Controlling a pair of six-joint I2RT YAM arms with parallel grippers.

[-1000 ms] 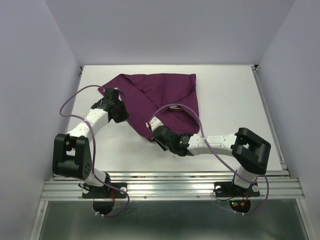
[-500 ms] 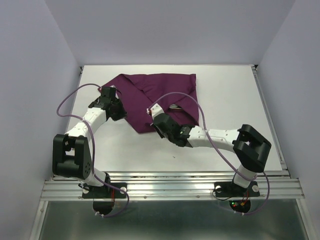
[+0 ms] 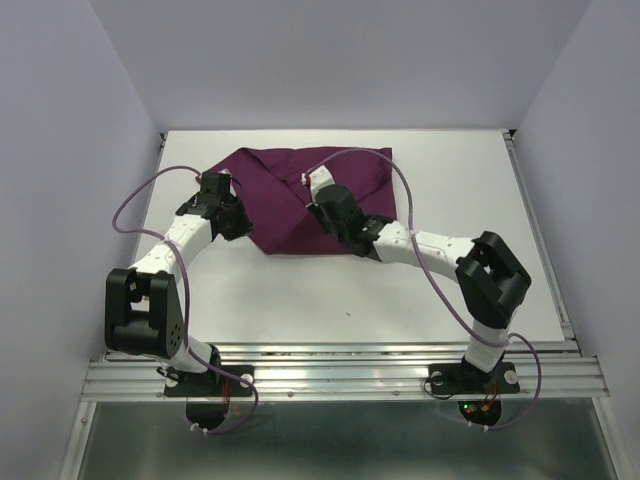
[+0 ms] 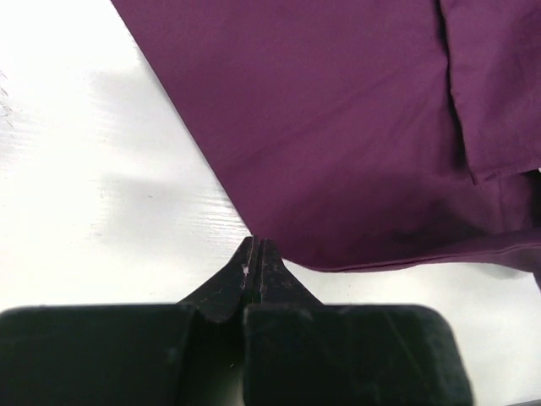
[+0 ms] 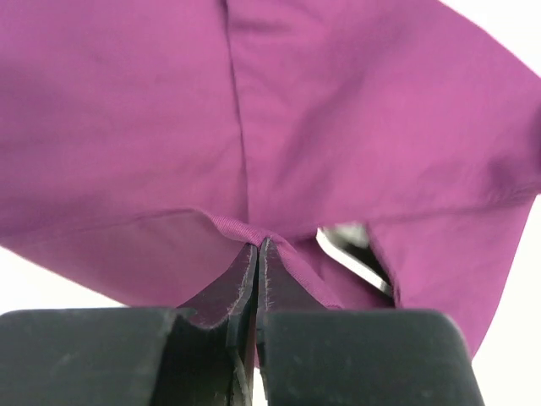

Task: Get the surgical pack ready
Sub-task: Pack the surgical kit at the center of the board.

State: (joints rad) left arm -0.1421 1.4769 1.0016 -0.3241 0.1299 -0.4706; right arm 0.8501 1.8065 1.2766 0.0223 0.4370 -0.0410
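Top view, left fingers: clenched, low at the left edge of the purple cloth wrap.
Top view, right fingers: clenched, over the middle of the wrap, with that arm reaching across it.
Top view, wrap: lies folded on the far, left-of-centre part of the white counter, its corners overlapping.
Left wrist, left fingers: pressed tight together, with the tips right at the wrap's near corner. Whether they pinch any cloth I cannot tell.
Left wrist, purple cloth wrap: flat on the counter, with a hemmed flap at the right.
Right wrist, right fingers: clamped on a hem of the purple cloth wrap, holding it raised.
Right wrist, wrap: a seam runs down towards the tips, and a steel piece peeks out beneath the lifted edge.
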